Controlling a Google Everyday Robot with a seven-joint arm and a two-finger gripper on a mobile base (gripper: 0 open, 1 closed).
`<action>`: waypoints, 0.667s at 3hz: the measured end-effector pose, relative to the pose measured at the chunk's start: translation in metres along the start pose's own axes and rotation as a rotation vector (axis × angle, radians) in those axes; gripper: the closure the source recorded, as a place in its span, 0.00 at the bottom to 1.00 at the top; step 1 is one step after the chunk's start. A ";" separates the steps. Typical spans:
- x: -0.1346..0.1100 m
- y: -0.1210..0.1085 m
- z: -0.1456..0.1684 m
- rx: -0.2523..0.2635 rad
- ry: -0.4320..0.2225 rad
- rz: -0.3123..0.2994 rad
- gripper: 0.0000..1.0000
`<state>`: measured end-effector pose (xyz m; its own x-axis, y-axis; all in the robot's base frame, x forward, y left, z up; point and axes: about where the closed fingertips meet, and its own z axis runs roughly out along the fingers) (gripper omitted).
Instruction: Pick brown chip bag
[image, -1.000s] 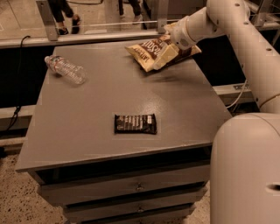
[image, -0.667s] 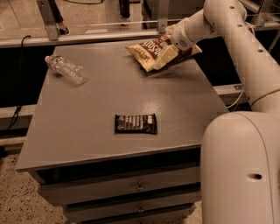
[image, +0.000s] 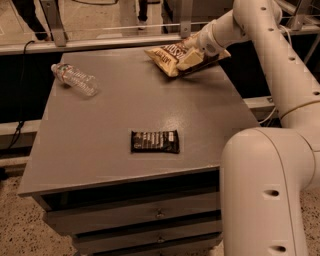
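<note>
The brown chip bag (image: 169, 56), puffy with a dark brown middle and cream-yellow ends, is at the far right corner of the grey table (image: 110, 115). My gripper (image: 194, 53) reaches in from the right and is closing on the bag's right end, one pale finger (image: 190, 60) lying across it. The bag tilts, its right end raised off the tabletop; its far right part is hidden behind the gripper.
A small flat dark-brown bar wrapper (image: 155, 142) lies at the table's front middle. A clear plastic water bottle (image: 75, 80) lies on its side at the far left. My arm's large white body (image: 270, 190) stands at the table's right. A rail (image: 100, 42) runs behind the table.
The gripper has come down slightly at the far right corner. The arm's lower body has shifted in view. The wrapper and bottle have not moved.
</note>
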<state>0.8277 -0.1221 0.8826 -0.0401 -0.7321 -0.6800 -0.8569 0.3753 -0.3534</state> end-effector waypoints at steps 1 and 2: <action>0.008 -0.001 -0.001 -0.005 0.017 0.015 0.64; 0.010 -0.002 -0.007 -0.009 0.017 0.018 0.88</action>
<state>0.8250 -0.1340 0.8811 -0.0643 -0.7349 -0.6751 -0.8603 0.3837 -0.3357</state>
